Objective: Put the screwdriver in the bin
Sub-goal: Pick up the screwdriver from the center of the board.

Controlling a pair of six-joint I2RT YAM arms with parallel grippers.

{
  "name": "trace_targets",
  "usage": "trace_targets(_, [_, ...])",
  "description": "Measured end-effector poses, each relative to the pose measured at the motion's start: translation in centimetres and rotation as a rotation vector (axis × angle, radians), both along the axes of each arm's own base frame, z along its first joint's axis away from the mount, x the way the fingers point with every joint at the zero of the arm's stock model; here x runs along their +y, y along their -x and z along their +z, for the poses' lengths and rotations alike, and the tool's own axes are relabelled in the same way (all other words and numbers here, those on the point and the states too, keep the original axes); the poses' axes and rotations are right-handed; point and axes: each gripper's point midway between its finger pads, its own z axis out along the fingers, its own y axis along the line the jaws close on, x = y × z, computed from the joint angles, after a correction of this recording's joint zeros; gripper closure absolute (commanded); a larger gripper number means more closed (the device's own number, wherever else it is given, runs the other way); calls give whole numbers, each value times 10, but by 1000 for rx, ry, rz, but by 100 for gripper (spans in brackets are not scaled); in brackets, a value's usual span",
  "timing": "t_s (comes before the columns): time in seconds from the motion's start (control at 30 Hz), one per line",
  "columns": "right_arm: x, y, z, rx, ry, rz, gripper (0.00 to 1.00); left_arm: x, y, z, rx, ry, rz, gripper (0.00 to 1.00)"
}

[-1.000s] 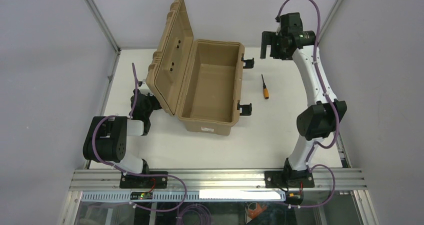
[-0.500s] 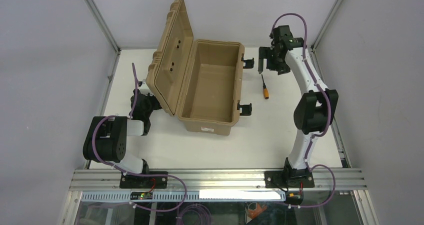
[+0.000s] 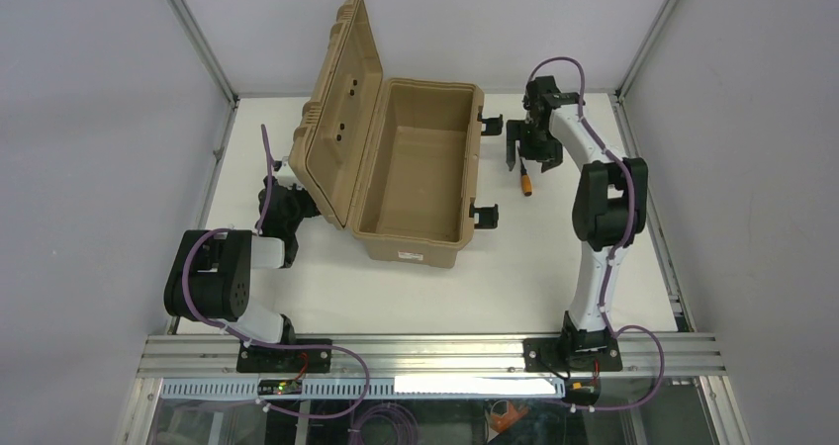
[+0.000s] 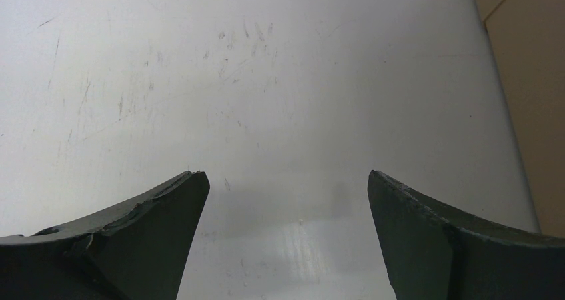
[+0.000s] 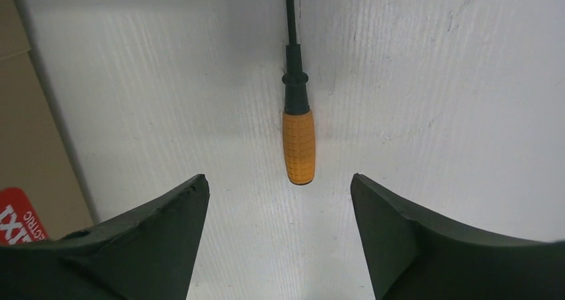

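The screwdriver [image 3: 526, 182], with an orange handle and a thin black shaft, lies on the white table to the right of the bin. The bin [image 3: 416, 173] is a tan case that stands open, its ribbed lid [image 3: 336, 109] raised on the left and its black latches on the right. My right gripper [image 3: 524, 158] is open and points down over the screwdriver's shaft. In the right wrist view the handle [image 5: 298, 147] lies just ahead of the open gripper [image 5: 278, 178], centred between the jaws and not touched. My left gripper [image 4: 285, 177] is open and empty, low over the table left of the bin.
The bin's tan wall shows at the left edge of the right wrist view [image 5: 26, 113], with a red label [image 5: 16, 213] on it, and at the right edge of the left wrist view [image 4: 533, 80]. Metal frame posts and grey walls enclose the table.
My right arm has folded and lowered, bringing its open gripper down and nearer, from beyond the screwdriver to right over it. The left arm, bin and screwdriver have not moved.
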Motion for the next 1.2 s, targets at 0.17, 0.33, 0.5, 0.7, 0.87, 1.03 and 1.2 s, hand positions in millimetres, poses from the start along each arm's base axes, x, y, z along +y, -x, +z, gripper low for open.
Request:
trace_targets(0.17, [-1,1,-17,31,11,-3,23,0,0,0,0,0,0,1])
trace_targets(0.33, [-4,1,-35,59,26,-6,28,0,0,0,0,0,0,1])
trace_targets(0.5, [-6,3,-46,80,39,-9,34,0,0,0,0,0,0,1])
trace_targets(0.7, [-6,3,-57,98,46,-9,44,0,0,0,0,0,0,1])
trace_targets(0.87, [-7,6,-66,121,51,-9,53,0,0,0,0,0,0,1])
trace_targets(1.03, [-8,5,-67,119,53,-10,67,0,0,0,0,0,0,1])
trace_targets(1.2, [-9,5,-67,119,60,-11,76,0,0,0,0,0,0,1])
